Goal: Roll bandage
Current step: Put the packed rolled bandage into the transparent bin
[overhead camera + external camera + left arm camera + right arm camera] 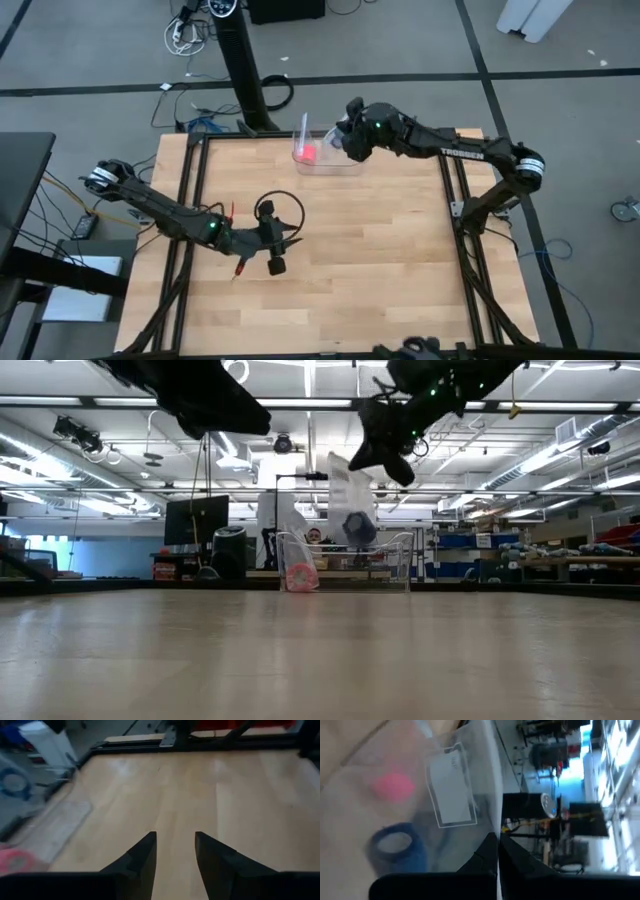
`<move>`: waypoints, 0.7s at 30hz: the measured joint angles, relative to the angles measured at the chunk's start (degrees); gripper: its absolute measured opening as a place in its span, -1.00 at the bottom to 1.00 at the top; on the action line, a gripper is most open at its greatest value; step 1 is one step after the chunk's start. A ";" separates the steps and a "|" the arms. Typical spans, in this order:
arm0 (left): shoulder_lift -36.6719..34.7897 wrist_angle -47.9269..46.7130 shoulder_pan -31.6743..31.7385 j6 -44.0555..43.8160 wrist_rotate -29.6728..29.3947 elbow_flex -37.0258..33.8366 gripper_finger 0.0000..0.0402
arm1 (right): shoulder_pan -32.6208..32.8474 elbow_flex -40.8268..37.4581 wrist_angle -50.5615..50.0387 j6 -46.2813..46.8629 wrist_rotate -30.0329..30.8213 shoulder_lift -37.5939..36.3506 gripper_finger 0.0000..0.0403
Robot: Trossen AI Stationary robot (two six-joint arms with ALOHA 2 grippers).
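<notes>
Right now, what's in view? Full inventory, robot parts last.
Clear plastic bags: two, one transparent with a white label, lifted over the table's far edge in the right gripper, the other standing in the bin.
Blue rolled fabric bandage: one, bright blue, inside the lifted bag.
Clear plastic bin: one, transparent, far edge of the table.
Small pink object: one, pink, in the bin.
Wooden table: one, light wood.
Left gripper: one, dark, open, empty, over the table's left middle.
Right gripper: one, dark, shut on the lifted bag's edge.
</notes>
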 joint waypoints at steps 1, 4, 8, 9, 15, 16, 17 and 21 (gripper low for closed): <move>0.01 2.03 0.81 0.09 1.60 -1.08 -0.30 | -0.75 0.00 0.87 -2.23 -0.94 0.96 -1.00; 0.02 9.32 3.20 -0.14 7.08 -4.35 -0.30 | -2.47 0.00 6.17 -8.13 -3.54 4.25 -1.00; 0.02 18.76 6.33 -1.17 14.93 -8.28 -0.30 | -3.93 0.00 9.44 -14.06 -7.79 7.78 -1.00; 0.02 20.93 6.95 -1.23 16.48 -8.99 -0.30 | -4.13 0.00 9.47 -15.48 -8.57 8.72 -1.00; 0.02 22.34 9.96 -1.25 18.54 -9.91 -0.30 | -4.27 0.00 9.41 -22.09 -12.92 13.52 -1.00; 0.02 22.12 10.43 -1.34 18.53 -9.91 -0.30 | -4.23 -0.01 9.32 -23.03 -13.19 14.27 -1.00; 0.02 22.03 10.83 -1.43 18.52 -9.91 -0.30 | -4.21 -0.02 9.26 -23.87 -13.41 14.99 -1.00; 0.02 21.89 12.28 -1.54 18.50 -9.91 -0.30 | -4.25 0.00 10.53 -26.52 -15.32 16.59 -1.00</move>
